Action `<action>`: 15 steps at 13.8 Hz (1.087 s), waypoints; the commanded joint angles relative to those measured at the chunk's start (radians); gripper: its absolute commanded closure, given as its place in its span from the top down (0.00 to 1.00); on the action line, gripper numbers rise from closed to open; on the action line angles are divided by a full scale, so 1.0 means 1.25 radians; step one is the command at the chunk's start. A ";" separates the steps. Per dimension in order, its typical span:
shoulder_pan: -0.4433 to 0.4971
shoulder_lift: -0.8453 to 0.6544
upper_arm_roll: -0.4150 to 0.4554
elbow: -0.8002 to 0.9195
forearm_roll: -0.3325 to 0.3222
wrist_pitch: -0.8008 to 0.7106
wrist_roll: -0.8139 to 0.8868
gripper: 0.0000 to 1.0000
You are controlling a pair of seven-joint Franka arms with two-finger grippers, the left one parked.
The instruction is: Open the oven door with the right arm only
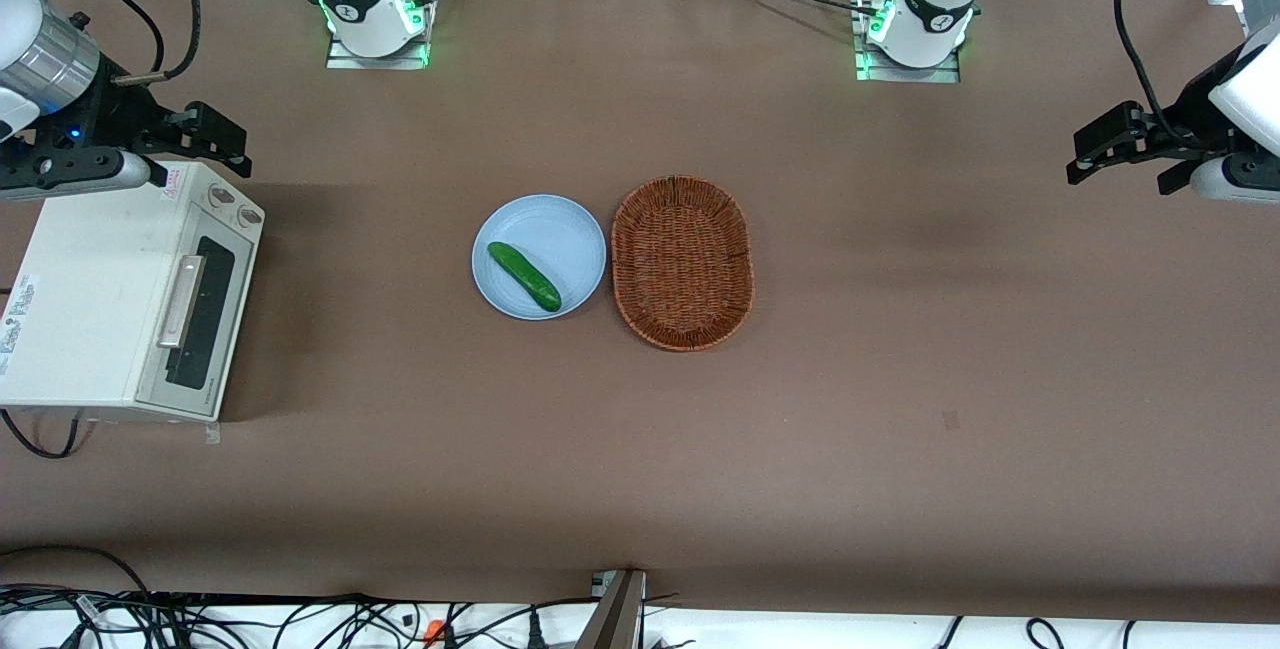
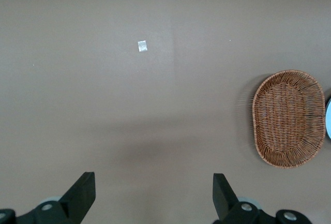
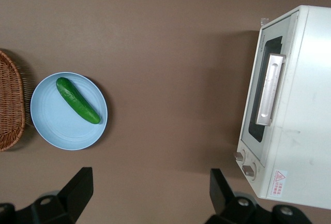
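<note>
Front view: cucumber (image 1: 524,276) lies on blue plate (image 1: 570,229); wicker basket (image 1: 681,262) beside it holds nothing. Oven door (image 1: 198,314) shut. Gripper (image 1: 205,141) spread wide above oven (image 1: 85,299).

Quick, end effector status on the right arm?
Right arm's end effector: open, holding nothing, hovering above the table in front of the oven; the oven door is shut.

A green cucumber (image 1: 524,276) lies on a pale blue plate (image 1: 570,229), just beside a wicker basket (image 1: 681,262), on a brown worktop (image 1: 900,379).
</note>
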 commanded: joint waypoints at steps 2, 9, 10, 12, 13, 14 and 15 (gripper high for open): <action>-0.013 -0.012 0.011 0.004 -0.015 -0.029 -0.009 1.00; -0.013 -0.013 0.010 0.004 -0.016 -0.047 -0.027 1.00; -0.013 -0.013 0.011 0.002 -0.022 -0.050 -0.027 1.00; -0.013 -0.013 0.011 0.002 -0.030 -0.051 -0.027 1.00; -0.013 -0.013 0.011 0.001 -0.031 -0.051 -0.027 1.00; -0.013 -0.013 0.011 -0.001 -0.033 -0.051 -0.027 1.00; -0.013 -0.012 0.011 -0.004 -0.041 -0.050 -0.027 1.00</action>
